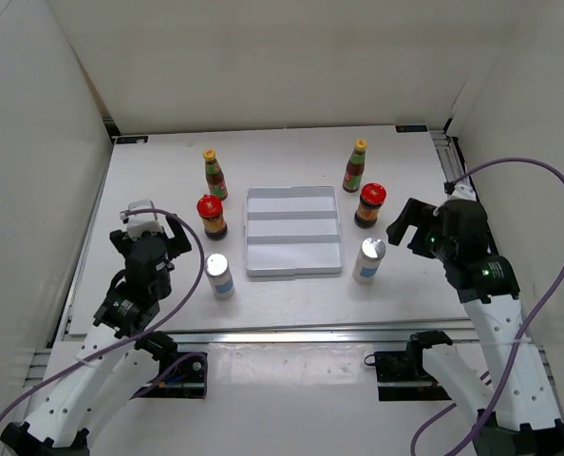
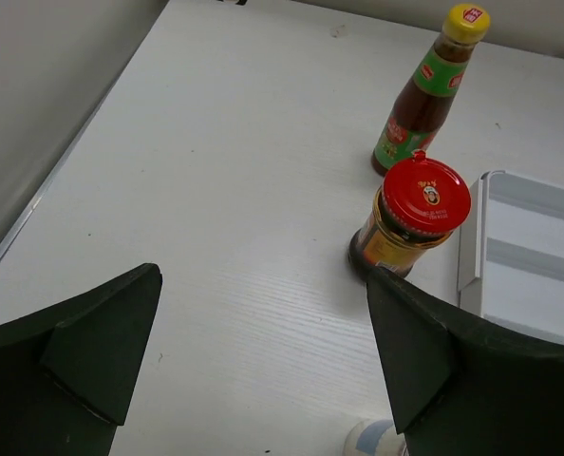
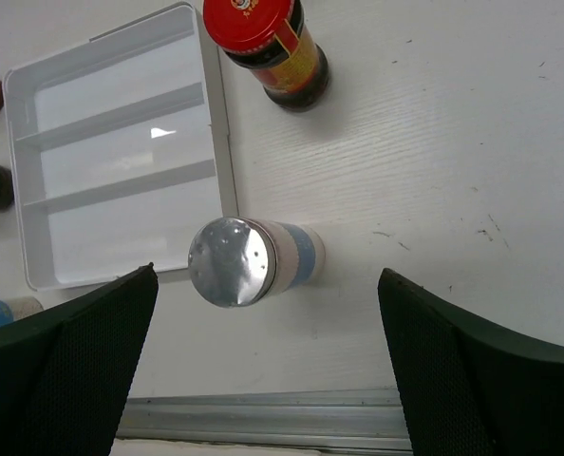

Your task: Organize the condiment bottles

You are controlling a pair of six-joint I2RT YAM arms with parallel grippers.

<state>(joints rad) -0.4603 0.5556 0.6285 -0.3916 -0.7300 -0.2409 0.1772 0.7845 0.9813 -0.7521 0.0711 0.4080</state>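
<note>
Six condiment bottles stand round a white ridged tray [image 1: 292, 269]. On its left are a slim red-sauce bottle [image 1: 215, 176], a red-lidded jar [image 1: 211, 217] and a silver-topped shaker [image 1: 219, 276]. On its right stand a second sauce bottle [image 1: 355, 167], jar [image 1: 369, 204] and shaker [image 1: 368, 260]. My left gripper [image 1: 152, 220] is open and empty, left of the left jar [image 2: 410, 218], with that side's sauce bottle [image 2: 424, 95] beyond. My right gripper [image 1: 410, 224] is open, hovering apart from the right shaker [image 3: 253, 261], which shows between its fingers; the right jar [image 3: 272, 43] is beyond.
White walls enclose the table on three sides. A metal rail [image 3: 263, 413] runs along the near edge, just in front of the right shaker. The tray's three compartments [image 3: 121, 161] hold nothing. Cables loop beside both arms.
</note>
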